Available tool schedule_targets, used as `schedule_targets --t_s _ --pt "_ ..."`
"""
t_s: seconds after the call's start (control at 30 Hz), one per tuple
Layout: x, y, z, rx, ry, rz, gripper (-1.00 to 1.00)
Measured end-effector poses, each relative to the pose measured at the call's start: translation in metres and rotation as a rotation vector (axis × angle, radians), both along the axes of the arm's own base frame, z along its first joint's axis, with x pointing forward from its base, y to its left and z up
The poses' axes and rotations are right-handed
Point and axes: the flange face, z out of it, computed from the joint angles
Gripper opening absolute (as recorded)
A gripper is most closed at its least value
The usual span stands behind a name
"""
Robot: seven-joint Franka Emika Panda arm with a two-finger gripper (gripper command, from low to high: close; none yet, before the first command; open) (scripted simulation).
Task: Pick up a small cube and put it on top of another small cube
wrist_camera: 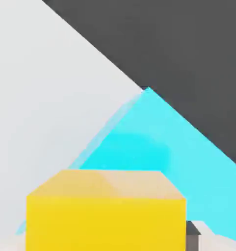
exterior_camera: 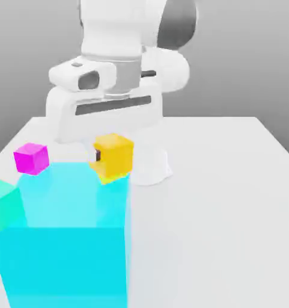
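One small golden cube [exterior_camera: 115, 155] is hanging clear of the table [exterior_camera: 231, 180], and the gripper [exterior_camera: 104, 157] is clamping it between its fingers; a dark fingertip [exterior_camera: 98, 155] is showing at the cube's side toward the exterior view's left, and in the hand view the same cube [wrist_camera: 106, 215] is sitting right under the camera with a grey finger pad [wrist_camera: 193, 234] against its flank. Gripping it by two opposite faces is leaving the underside free, which is what a stacking placement calls for. Just in front of it, toward the viewer, a big cyan block [exterior_camera: 68, 240] is looming, and the carried cube is appearing over that block's far top corner, probably being held high enough to pass it rather than bump it. At the exterior view's left, a magenta cube [exterior_camera: 32, 158] is sitting near the block's far edge, apparently on the table, and a teal-green cube [exterior_camera: 3, 204] is overlapping the block's left edge. A paler lemon-yellow cube is partly showing just beneath the held golden one, but where the carried cube should come down cannot be told, and the stacking step is not yet done.
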Motion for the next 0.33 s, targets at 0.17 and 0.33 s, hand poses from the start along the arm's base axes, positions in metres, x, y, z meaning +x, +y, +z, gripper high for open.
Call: schedule_targets --t_s 0.17,0.33 --pt "-0.06 -0.099 -0.009 0.053 0.026 -0.039 -1.0" --pt "-0.065 -0.103 -0.03 0.056 0.027 -0.04 1.0"
